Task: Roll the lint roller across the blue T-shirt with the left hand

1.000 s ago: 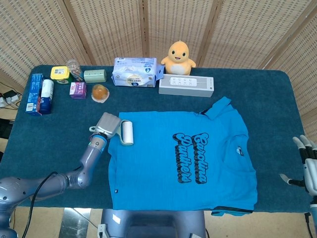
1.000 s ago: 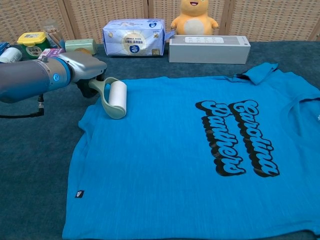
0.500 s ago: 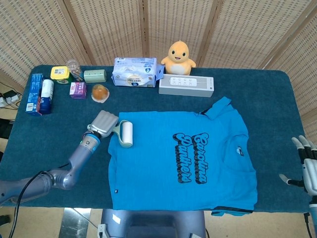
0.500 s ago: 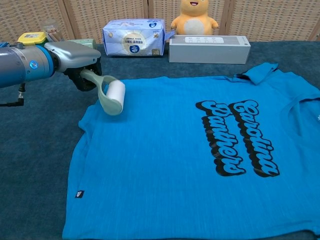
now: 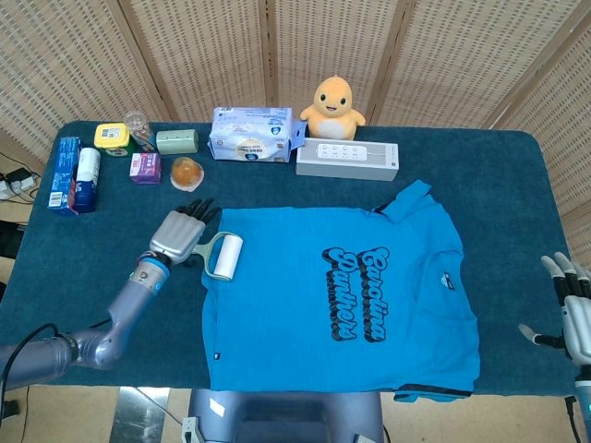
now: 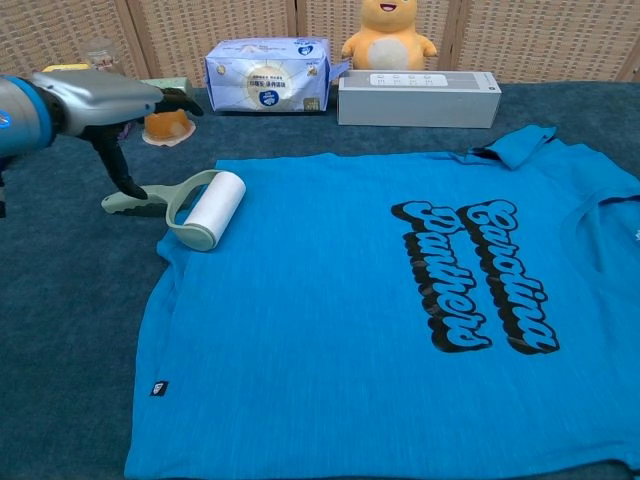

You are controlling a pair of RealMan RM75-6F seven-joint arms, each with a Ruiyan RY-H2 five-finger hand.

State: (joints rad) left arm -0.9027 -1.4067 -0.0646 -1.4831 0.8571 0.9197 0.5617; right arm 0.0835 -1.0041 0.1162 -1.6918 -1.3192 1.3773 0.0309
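Two views to work from, head view first. The pale green lint roller with its white sticky drum (image 5: 222, 256) lies at a hem-side corner of the flat blue cotton T-shirt with black lettering (image 5: 342, 305), drum on the cloth, handle pointing out over the dark blue tablecloth (image 5: 92, 249). My left hand (image 5: 177, 236) sits at the handle end with fingers spread and lifted, closed on nothing that I can see. My right hand (image 5: 572, 309) hangs off the right table edge, fingers apart and empty. A second ago the left hand was wrapped round the handle with the roller standing on the shirt; now the roller has tipped flat and slid a little outward.

From the chest view, the left hand (image 6: 100, 105) is raised above the lint roller (image 6: 195, 208), one dark fingertip (image 6: 132, 190) touching the handle's tail, the others splayed. The handle was in the palm half a second ago; it is released now.

I judge the roller light and rigid, plastic, easy to tip. The drum is tacky and will drag the soft, thin T-shirt (image 6: 380, 330) and bunch it, so I would grip mid-handle and press lightly.
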